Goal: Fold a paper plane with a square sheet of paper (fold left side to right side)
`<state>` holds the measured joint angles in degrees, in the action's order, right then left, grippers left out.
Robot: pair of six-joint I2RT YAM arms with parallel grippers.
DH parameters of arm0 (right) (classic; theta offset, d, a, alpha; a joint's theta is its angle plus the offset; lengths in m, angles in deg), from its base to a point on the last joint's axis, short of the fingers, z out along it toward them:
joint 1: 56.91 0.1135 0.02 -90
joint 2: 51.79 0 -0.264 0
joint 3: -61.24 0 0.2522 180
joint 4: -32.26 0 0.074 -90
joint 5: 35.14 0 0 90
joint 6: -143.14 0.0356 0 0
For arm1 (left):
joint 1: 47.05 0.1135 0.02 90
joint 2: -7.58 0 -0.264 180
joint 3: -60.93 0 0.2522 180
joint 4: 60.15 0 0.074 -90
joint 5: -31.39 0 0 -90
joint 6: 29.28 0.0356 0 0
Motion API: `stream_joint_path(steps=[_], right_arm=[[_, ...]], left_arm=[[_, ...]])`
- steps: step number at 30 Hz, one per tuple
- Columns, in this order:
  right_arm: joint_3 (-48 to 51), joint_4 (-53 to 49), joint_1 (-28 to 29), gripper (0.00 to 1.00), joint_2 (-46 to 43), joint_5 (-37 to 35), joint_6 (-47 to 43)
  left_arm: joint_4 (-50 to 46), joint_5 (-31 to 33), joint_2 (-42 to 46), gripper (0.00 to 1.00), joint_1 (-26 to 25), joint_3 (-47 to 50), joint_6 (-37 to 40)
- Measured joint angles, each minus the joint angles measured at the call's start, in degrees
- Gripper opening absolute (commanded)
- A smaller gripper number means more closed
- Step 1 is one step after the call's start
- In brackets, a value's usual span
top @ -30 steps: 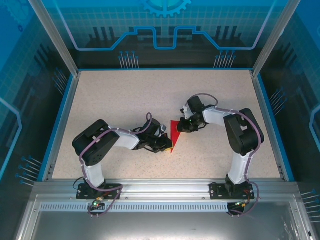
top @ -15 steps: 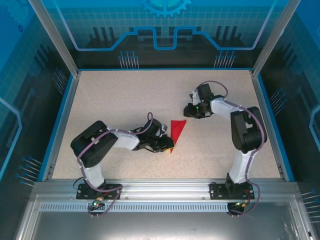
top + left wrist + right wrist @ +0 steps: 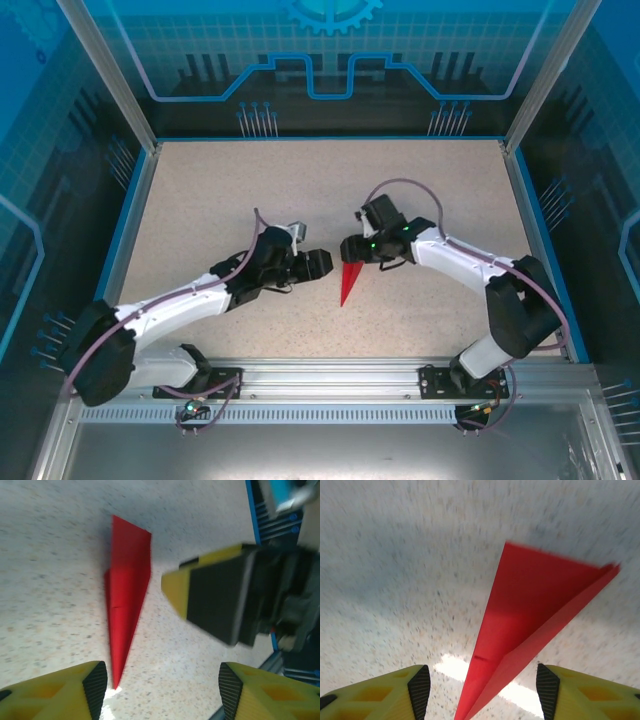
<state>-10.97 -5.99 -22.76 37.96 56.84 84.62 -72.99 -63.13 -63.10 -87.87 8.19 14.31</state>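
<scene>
Starting at the fingers: the left gripper (image 3: 320,263) has its 2 fingers spread wide and holds nothing. The right gripper (image 3: 349,248) is spread wide too, with nothing in it. Both are raised and very close together, just beside the wide end of the paper plane (image 3: 346,286). The plane lies on the speckled table (image 3: 230,190), thin and red, with its point toward the arm bases. I think the side fold is made. To do this step well, I would lift both grippers further, straight up, so no finger drags the paper or bumps the other gripper.
</scene>
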Motion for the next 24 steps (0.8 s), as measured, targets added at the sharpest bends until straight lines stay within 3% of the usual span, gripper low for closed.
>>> stream_joint_path(steps=[4,7,14,19,24], right_arm=[[0.2,-0.5,3.3,0.55,4.3,-3.6,3.6],[0.2,-1.6,4.4,0.44,6.4,-6.2,5.5],[0.2,-4.0,5.7,0.02,6.4,-10.0,7.8],[0.0,-3.9,7.2,0.0,1.2,-8.2,5.6],[2.1,3.9,7.0,0.0,-6.5,1.3,3.6]], left_arm=[[-2.2,3.3,2.8,0.65,0.1,3.8,-0.2],[-3.8,4.6,3.1,0.66,0.1,5.0,-0.2],[-5.1,6.3,5.0,0.66,0.1,5.4,-0.1],[-6.3,7.8,7.3,0.66,0.1,5.4,-0.1],[-8.9,10.7,13.3,0.72,0.1,6.6,-0.2]])
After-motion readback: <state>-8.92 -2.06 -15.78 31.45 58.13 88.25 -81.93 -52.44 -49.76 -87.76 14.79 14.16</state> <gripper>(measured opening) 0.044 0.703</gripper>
